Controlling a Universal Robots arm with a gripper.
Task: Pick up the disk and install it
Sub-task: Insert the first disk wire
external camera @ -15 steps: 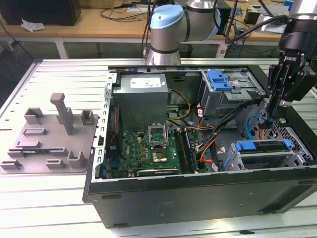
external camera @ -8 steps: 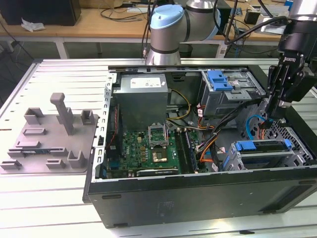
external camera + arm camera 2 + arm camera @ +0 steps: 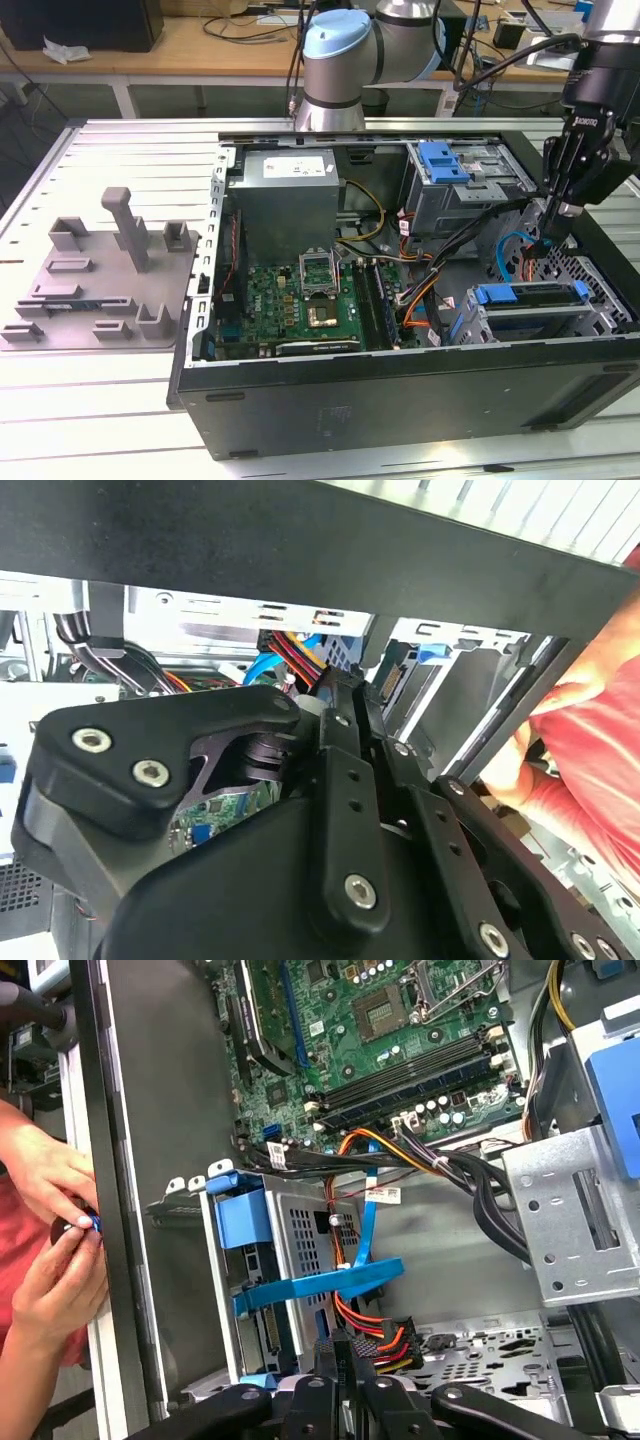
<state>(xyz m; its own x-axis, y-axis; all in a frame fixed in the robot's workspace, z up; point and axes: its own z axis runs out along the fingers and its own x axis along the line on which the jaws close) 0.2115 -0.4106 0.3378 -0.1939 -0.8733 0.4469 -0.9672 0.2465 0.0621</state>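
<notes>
First wrist view, our gripper [image 3: 337,1348] nearest, fingers [image 3: 327,1360] pressed together holding nothing we can see, beside the orange-red cables [image 3: 372,1328]; beyond, the disk [image 3: 243,1222] seated in its drive cage [image 3: 305,1225]; farther, the motherboard [image 3: 380,1020]

Bright, even room light is falling from above in the exterior view. It is washing the slatted bench [image 3: 100,420] pale, while the inside of the computer case [image 3: 400,400] is sitting in soft shadow. In the second wrist view the black end effector [image 3: 342,695] is catching dull highlights, and a person's red garment [image 3: 600,750] is glowing, overexposed. In the first wrist view the metal drive cage [image 3: 570,1220] is glinting faintly.
</notes>
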